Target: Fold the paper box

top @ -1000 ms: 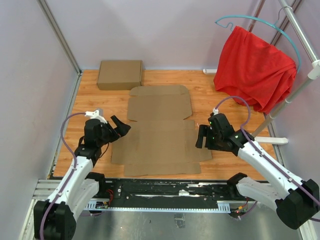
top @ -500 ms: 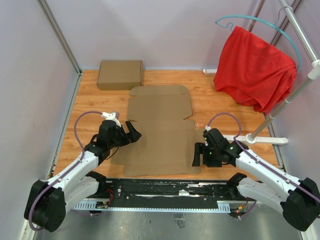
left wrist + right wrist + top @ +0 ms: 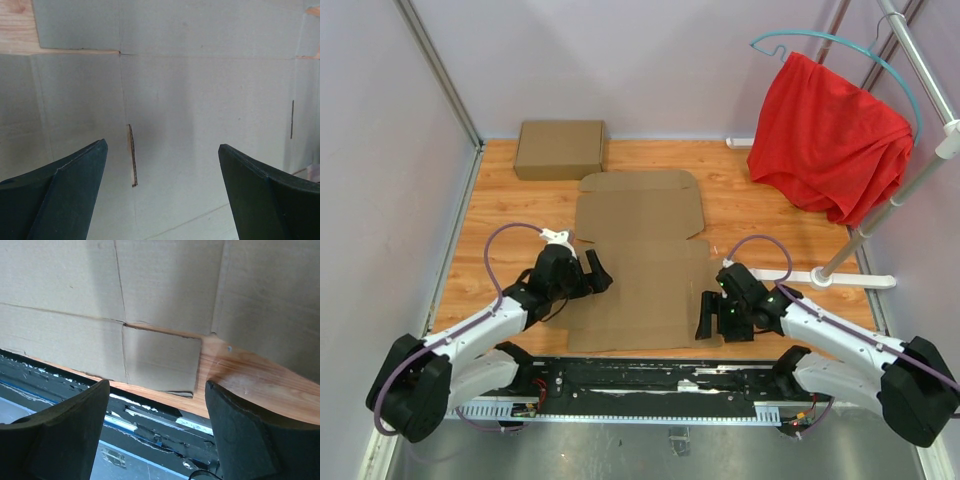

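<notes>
At centre frame, flat and unfolded on the worktop: paper box. Sits flanked lower left by left end effector, released, above its left panel; lower right by right end effector, released, over its near corner flap. Upper left: closed cardboard box.

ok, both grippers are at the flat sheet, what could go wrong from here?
1. The paper box lies flat and loose; the open left gripper is over a bare panel with no raised edge between its fingers, so closing may only shove the sheet.
2. The open right gripper faces the small corner flap at the near edge of the table; a low approach might strike the rail below or drag the sheet off the wood.
</notes>
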`<action>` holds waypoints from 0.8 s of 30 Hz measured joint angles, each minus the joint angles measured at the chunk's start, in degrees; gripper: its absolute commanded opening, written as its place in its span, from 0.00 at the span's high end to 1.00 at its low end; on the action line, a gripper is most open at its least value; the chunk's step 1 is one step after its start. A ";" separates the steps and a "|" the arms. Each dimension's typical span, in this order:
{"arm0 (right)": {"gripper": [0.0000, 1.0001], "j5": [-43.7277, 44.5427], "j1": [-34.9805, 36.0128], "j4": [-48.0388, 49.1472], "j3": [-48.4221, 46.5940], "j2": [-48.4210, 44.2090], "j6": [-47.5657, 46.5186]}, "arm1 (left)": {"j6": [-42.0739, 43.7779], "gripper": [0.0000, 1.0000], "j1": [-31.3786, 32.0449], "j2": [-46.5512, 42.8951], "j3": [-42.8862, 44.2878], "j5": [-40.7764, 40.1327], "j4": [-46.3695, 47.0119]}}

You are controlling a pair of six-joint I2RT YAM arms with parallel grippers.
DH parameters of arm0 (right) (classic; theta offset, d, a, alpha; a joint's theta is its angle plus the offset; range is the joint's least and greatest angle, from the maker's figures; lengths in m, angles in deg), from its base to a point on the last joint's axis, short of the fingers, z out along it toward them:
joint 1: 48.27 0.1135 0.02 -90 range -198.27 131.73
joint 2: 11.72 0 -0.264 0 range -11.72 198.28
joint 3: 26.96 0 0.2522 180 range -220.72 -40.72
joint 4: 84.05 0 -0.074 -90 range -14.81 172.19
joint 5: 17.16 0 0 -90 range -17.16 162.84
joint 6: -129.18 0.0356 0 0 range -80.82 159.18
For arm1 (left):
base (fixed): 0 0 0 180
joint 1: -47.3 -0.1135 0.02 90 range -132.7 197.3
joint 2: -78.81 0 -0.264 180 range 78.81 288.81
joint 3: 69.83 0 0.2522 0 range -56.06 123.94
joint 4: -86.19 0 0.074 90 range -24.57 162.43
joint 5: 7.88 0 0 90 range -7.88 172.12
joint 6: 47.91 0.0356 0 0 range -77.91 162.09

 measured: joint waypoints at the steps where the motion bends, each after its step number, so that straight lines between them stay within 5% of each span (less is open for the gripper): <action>1: 0.22 -0.31 0.13 0.72 -0.02 0.37 0.22 | -0.02 0.01 0.31 1.09 0.00 -0.31 0.50; 24: 0.22 2.05 5.86 -0.26 -6.88 -1.33 1.51 | -0.61 0.01 2.19 12.79 -0.68 -3.58 15.37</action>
